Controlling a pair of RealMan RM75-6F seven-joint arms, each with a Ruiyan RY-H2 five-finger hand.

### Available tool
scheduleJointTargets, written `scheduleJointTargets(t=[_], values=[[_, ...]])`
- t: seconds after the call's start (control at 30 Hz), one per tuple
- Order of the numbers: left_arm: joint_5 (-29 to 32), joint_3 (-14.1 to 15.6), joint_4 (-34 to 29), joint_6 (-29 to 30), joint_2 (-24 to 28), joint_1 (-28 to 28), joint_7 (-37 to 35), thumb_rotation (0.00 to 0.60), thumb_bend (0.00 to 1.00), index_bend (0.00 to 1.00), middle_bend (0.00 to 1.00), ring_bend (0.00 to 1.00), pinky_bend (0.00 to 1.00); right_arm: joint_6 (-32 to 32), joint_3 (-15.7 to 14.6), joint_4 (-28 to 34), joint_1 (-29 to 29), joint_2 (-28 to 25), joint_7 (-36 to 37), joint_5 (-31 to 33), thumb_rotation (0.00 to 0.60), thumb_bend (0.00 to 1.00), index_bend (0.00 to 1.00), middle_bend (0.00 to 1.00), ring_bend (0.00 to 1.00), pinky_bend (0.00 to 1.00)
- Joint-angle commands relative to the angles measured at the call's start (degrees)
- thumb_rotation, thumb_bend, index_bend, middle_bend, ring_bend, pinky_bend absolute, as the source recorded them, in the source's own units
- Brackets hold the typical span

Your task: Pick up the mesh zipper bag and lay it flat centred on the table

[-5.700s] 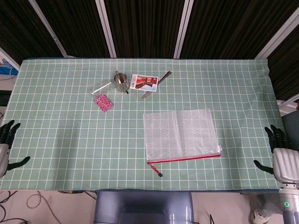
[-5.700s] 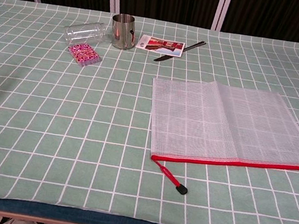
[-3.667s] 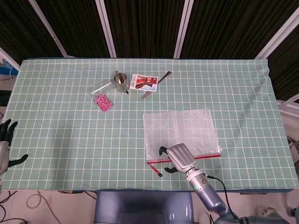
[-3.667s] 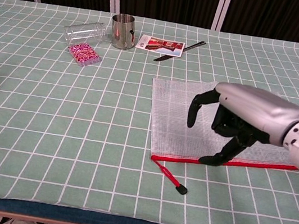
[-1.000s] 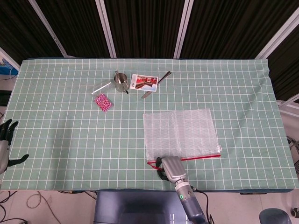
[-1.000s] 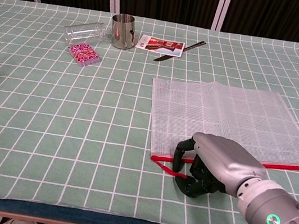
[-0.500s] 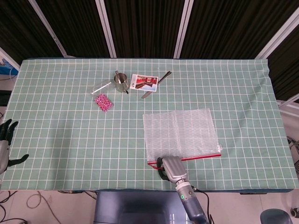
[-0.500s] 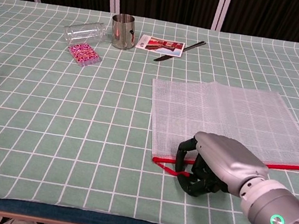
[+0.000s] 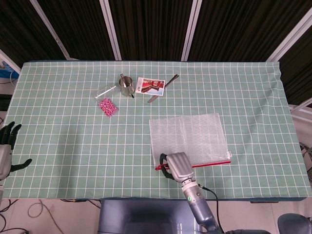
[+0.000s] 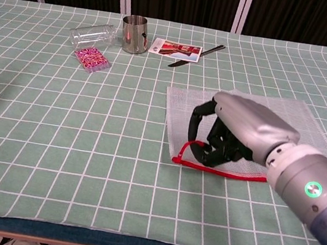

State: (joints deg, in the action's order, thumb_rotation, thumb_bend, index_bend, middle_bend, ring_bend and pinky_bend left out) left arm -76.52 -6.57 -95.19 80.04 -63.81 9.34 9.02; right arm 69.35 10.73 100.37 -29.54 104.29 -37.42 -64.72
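Right hand (image 10: 227, 135): seen right of centre in the chest view and at lower centre in the head view (image 9: 176, 165). The fingers (image 10: 199, 125) are curled around the red pull cord (image 10: 192, 144), which is judged gripped; the exact contact is hidden under the palm.

Mesh zipper bag (image 9: 192, 137): found just right of frame centre in the head view, lying on the table (image 9: 73, 141). The red zipper edge (image 10: 230, 173) sits along the near side. In the chest view the near left corner appears raised a little under the hand; the rest is seen flat.

Left hand (image 9: 6, 146): held at the far left edge of the head view, beside the table, fingers spread, nothing in it. It is not seen in the chest view.

Far cluster: grouped in the upper left of both views, well apart from the bag, are a clear jar (image 10: 94, 35) on its side, a pink patterned packet (image 10: 91, 58), a metal cup (image 10: 134, 33), a printed card (image 10: 176, 49) and a dark knife (image 10: 196, 55).

Step in hand: the pick-up is judged begun, with the grip taken at the cord end.

Next move: a lift is called for, then a carry toward frame left to the table's middle, and a flat release. Dragging by one corner is judged likely to fold the mesh.
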Motion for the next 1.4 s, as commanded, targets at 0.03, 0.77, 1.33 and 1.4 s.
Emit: scheduleJointTargets(t=[0.03,0.77,1.33,1.4], values=[[-0.38,-1.03,-2.07,-1.21,0.80,1.74,1.59,0.600,0.04,0.00,0.00,0.00,0.00,-0.24,2.90,2.23,-1.94,-1.19,-2.15,0.95,0.600,0.57,0.62,1.00,1.00,0.92],[4.53,-12.90,-8.47,-24.13,-2.05,27.73,12.11,0.600,0.15,0.18,0.00,0.00,0.00,0.47,16.10,10.36,-14.03,-4.13,-11.23,11.40,0.600,0.57,0.62,1.00,1.00,0.92],[10.87,-10.26,-4.50,-34.61,-10.99,40.08,14.03,0.600,0.22,0.36,0.06,0.00,0.00,4.35,14.75,12.04,-17.62,-4.05,-11.93,13.61,0.600,0.57,0.63,1.00,1.00,0.92],[11.50,-9.78,-4.36,-34.63,-11.99,40.69,14.30,0.600,0.24,0.37,0.06,0.00,0.00,4.75,14.56,12.24,-17.79,-4.15,-11.82,13.87,0.600,0.57,0.63,1.00,1.00,0.92]])
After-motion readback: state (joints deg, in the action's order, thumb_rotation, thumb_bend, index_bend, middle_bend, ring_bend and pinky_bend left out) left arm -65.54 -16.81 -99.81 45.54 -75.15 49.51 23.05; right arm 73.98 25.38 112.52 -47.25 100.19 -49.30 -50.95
